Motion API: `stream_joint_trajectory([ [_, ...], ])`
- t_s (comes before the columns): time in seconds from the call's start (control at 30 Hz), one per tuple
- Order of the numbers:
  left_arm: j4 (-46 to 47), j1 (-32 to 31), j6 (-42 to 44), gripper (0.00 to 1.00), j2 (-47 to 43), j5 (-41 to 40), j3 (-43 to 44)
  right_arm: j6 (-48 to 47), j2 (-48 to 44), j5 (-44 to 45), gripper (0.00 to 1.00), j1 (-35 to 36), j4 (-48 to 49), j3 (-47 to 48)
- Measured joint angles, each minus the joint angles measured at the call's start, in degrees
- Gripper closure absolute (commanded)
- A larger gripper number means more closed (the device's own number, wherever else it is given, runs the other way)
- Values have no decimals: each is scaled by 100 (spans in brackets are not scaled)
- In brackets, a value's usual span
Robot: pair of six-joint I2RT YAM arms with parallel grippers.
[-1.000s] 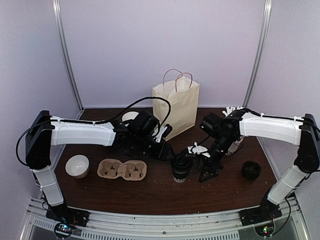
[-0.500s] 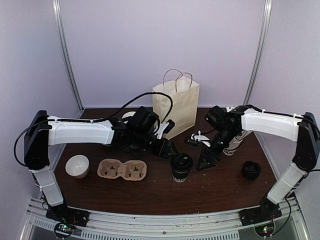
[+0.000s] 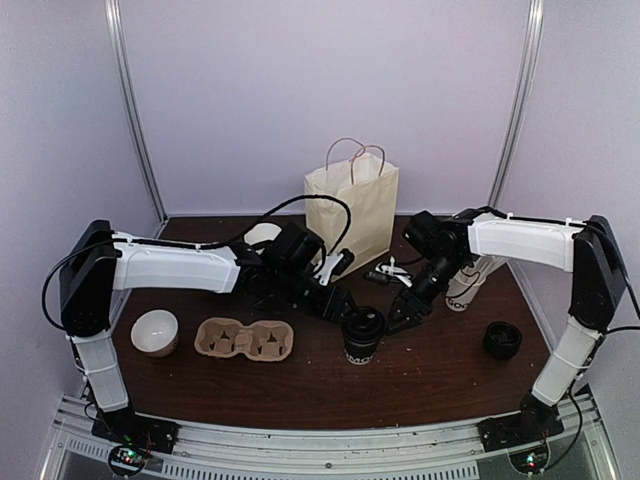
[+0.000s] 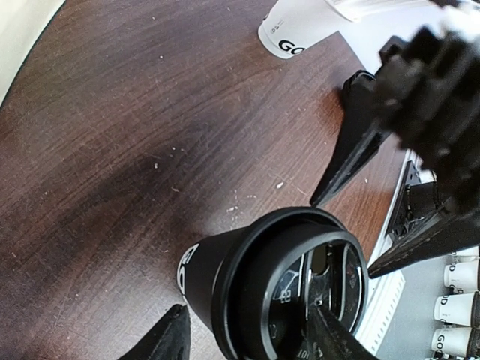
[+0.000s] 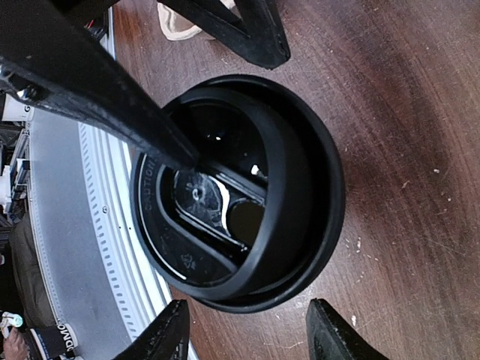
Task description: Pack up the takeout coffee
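The takeout coffee point(image 3: 362, 335), a black cup with white lettering and a black lid, stands upright on the table between both grippers. My left gripper point(image 3: 338, 305) is open just to its left. In the left wrist view the cup point(image 4: 225, 285) sits between the spread fingers point(image 4: 169, 337), and contact is not visible. My right gripper point(image 3: 398, 318) is open just to its right. The right wrist view looks down on the lid point(image 5: 240, 202), which lies just beyond the open fingertips point(image 5: 171, 330).
A tan paper bag point(image 3: 352, 205) stands open behind the cup. A cardboard cup carrier point(image 3: 244, 340) and a white bowl point(image 3: 155, 332) lie at the left. A white lettered cup point(image 3: 462, 292) and a black round object point(image 3: 501, 341) are at the right.
My right arm has drawn back from the front, and its gripper has shifted a little away and left, staying beside the cup. The left gripper has barely moved. The cup stays put.
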Motion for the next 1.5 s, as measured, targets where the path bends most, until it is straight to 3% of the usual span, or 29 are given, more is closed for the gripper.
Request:
stream_joint_trajectory([
  [1.07, 7, 0, -79, 49, 15, 79, 0, 463, 789, -258, 54, -68, -750, 509],
  [1.5, -505, 0, 247, 39, -203, -173, 282, -68, 249, 59, 39, -79, -715, 726],
])
